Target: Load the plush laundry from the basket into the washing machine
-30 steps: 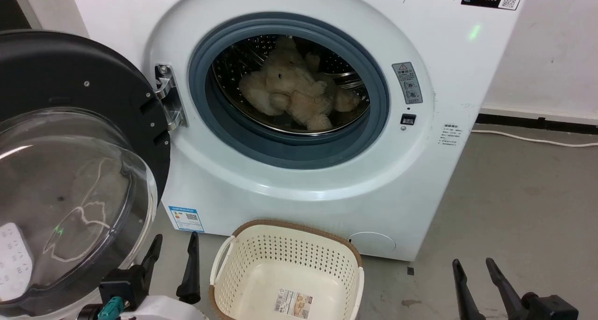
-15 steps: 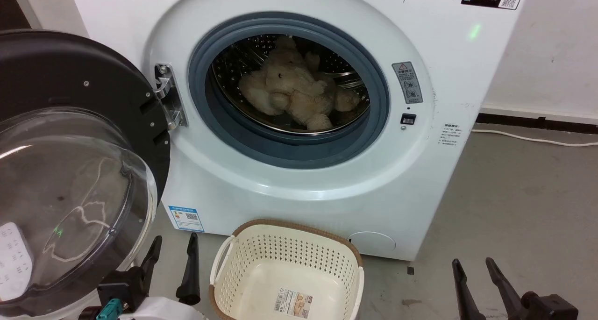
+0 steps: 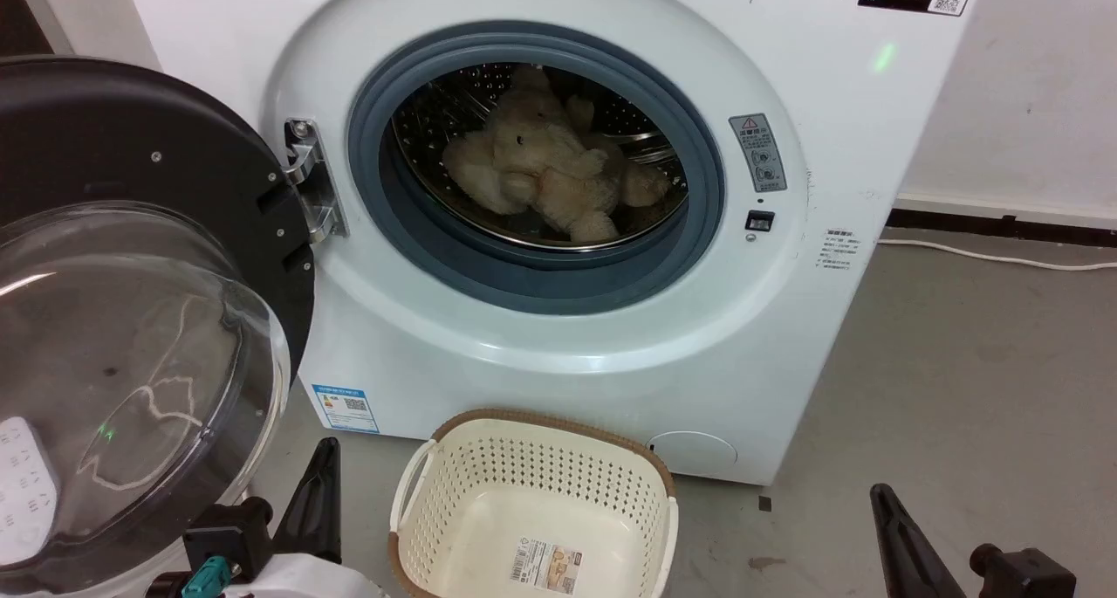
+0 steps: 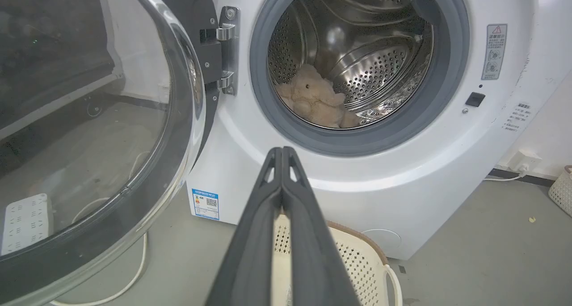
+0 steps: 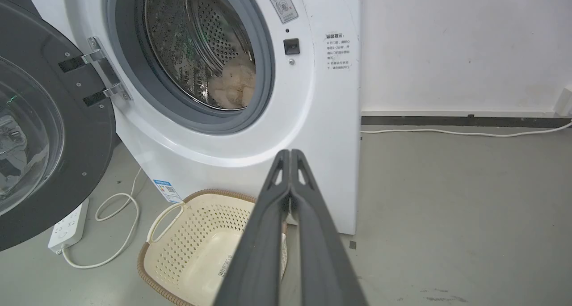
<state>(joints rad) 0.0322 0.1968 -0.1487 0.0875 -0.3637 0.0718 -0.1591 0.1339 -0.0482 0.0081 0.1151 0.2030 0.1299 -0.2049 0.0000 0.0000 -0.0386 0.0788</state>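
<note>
The round black-framed clear-domed door [image 3: 174, 170] is swung open left of the left gripper [image 3: 326, 465], which is pressed closed and empty. Just right of it, the oval cream perforated plastic basket [image 3: 489, 493] is left empty. The fluffy beige plush laundry [image 3: 541, 179] is lodged ahead and above, seemingly nearer this claw, in the white front-loading washing machine [image 3: 785, 336], long axis slanting down-right. The right gripper [image 3: 884, 500] is likewise closed; both were spread earlier.

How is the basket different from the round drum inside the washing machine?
The basket is cream plastic; the drum is shiny steel. The basket is empty, while the drum holds the plush toy. The basket sits on the floor with its opening facing up; the drum opens to the front of the washing machine. Both are full of little holes.
</note>
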